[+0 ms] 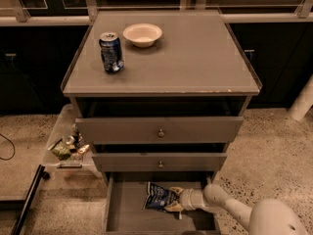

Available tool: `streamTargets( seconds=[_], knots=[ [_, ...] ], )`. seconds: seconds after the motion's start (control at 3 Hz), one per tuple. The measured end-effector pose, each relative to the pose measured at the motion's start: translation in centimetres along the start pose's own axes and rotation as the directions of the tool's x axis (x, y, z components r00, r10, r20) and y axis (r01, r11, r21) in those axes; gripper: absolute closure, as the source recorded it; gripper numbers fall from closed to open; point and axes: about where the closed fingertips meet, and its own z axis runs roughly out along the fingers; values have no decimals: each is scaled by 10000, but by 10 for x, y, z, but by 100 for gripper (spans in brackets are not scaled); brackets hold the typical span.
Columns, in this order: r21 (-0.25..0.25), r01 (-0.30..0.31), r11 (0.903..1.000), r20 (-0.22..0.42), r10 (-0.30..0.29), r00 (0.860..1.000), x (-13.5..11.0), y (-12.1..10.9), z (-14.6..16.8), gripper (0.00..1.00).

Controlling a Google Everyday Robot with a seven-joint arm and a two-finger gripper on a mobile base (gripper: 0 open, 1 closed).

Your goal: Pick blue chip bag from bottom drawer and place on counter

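Lying on the plain floor of the bottom drawer (126, 215), the blue chip bag (158, 197) sits near the middle, tilted, with its white lettering facing up. You have it inside the drawer, not on the table (195, 58).

Your claw (174, 200) is down in that drawer at the bag's right edge and touching it. Whether it is clenched on the bag or released, you cannot tell from this view. The pale arm (222, 203) runs from the claw toward the lower right, where its rounded white body fills the corner.

The bottom drawer is pulled well out toward you. Above it the middle drawer (132, 161) is out a little, and the top drawer (122, 129) stands slightly open too; each carries a small round knob at its centre.

On the table above, a blue-and-silver soda can (111, 52) stands upright near the left side. A shallow white bowl (142, 34) rests just behind and to the right of it, apart from the can. The table's thin front edge looks light and slightly chipped.

Left of the cabinet, a clear plastic bin holds a small heap of mixed items (68, 147). Speckled flooring (274, 146) spreads on the right, with a white post (303, 102) at the frame's edge.
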Motion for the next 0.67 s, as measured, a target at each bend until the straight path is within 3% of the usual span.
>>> streamTargets(
  seconds=[0.67],
  knots=[
    [-1,0,10000,0,0,10000,0,0,0,88]
  ],
)
